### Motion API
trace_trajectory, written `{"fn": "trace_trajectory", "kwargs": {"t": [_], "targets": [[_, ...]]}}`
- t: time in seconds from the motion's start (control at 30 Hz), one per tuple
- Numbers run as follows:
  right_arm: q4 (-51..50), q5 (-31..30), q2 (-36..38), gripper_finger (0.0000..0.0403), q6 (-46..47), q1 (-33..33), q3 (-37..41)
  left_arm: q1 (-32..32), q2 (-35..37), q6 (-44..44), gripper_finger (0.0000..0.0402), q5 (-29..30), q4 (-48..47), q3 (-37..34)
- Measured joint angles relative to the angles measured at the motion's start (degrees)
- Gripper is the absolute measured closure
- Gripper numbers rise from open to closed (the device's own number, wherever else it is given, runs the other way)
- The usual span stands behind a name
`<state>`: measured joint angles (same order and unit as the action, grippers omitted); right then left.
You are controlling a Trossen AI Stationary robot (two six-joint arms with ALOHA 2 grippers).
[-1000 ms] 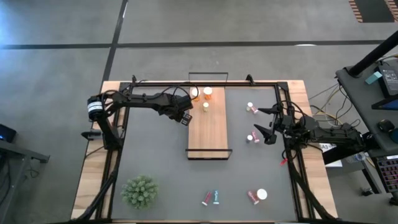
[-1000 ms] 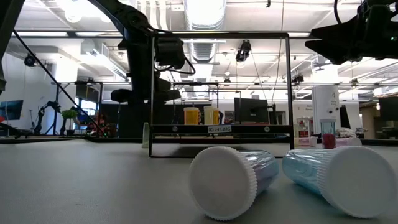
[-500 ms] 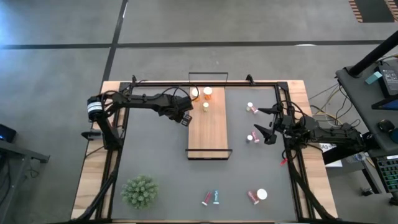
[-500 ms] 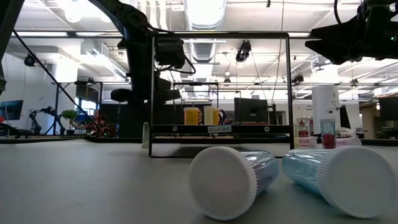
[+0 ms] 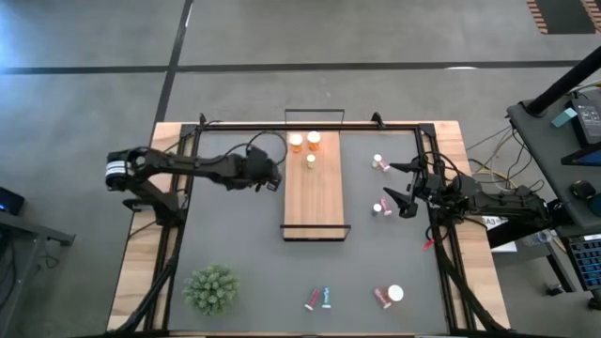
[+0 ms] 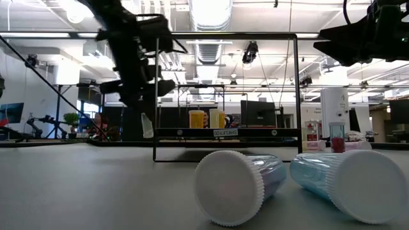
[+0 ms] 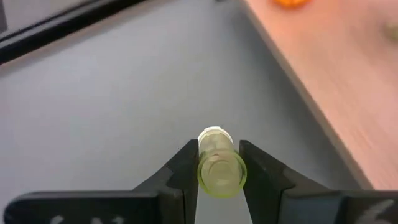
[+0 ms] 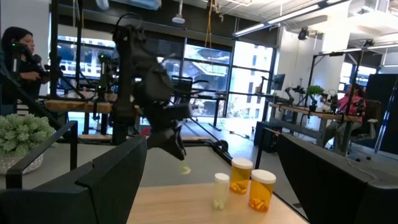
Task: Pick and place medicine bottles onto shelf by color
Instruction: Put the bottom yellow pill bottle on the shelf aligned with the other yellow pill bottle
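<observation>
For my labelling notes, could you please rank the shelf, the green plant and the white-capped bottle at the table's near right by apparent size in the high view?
1. Shelf
2. Green plant
3. White-capped bottle, clearly the smallest

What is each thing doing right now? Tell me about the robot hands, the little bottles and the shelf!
Left gripper: shut on yellow-green bottle, off the shelf's left side.
Yellow-green bottle: held, lifted off the table.
Right gripper: open, empty, right of the shelf.
Shelf: flat on the table, three bottles at its far end.
Orange bottles: standing upright on the shelf.
Teal bottles: lying on their sides.
</observation>
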<state>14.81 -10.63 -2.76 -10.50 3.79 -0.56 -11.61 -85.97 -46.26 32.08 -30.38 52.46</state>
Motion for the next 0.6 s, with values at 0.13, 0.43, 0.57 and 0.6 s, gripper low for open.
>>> {"fn": "trace_trajectory", "kwargs": {"t": [0.13,0.43,0.57,0.6], "targets": [[0.0,0.0,0.0,0.0053,0.02,-0.01,-0.02,2.32,4.01,0.04,0.0323,4.89,14.21,-9.58],[0.0,0.0,0.0,0.0053,0.02,0.0,-0.01,3.18,6.29,-0.15,0.0322,4.64,29.87,-20.73],[0.0,0.0,0.0,0.0053,0.0,-0.01,0.0,3.39,5.56,-1.42,0.0322,4.12,29.89,-21.03],[0.0,0.0,0.0,0.0053,0.01,0.01,-0.02,3.46,5.33,-1.42,0.0322,3.93,29.87,-21.08]]}}
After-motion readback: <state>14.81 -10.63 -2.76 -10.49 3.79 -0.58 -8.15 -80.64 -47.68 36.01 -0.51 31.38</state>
